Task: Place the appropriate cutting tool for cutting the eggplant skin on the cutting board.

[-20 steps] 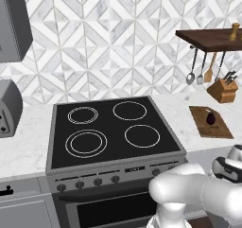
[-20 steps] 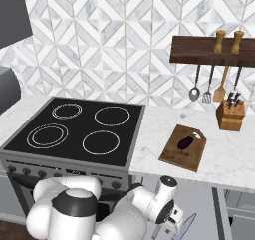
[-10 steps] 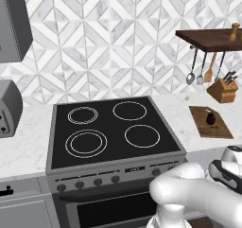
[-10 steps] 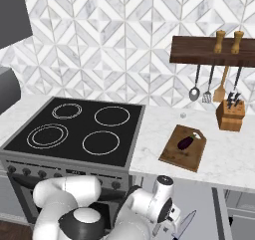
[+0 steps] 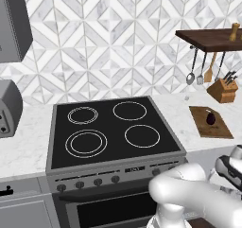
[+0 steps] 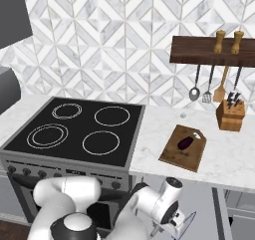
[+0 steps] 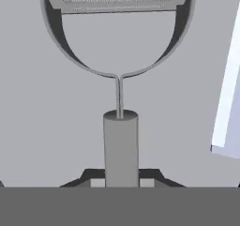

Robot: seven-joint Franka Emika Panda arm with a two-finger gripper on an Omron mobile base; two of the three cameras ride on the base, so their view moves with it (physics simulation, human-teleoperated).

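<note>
Tool [image 6: 175, 223] is hanging low in front of the table edge, right of the stove [image 6: 79, 132], seen in the right base view at the end of the white arm. Hand view is showing a grey peeler [image 7: 120, 86]: its round handle is rising from between the dark finger tips, and its forked head with the blade bar is sitting at the top of the view. Tool is closing on that handle, gripping the peeler.

Cutting board [image 6: 183, 147] is lying flat on the white marble table [image 6: 224, 157] to the right of the stove, well apart from the tool. Eggplant [image 6: 186, 142] is resting on the board, near its middle; in the left base view the eggplant [image 5: 211, 118] is sitting on the cutting board [image 5: 210, 122] too.

Knife block [image 6: 230, 115] is standing on the table behind the board, near the wall. Dark wall shelf [image 6: 213, 51] is hanging above it, with a ladle and spatulas dangling underneath and two wooden grinders on top.
</note>
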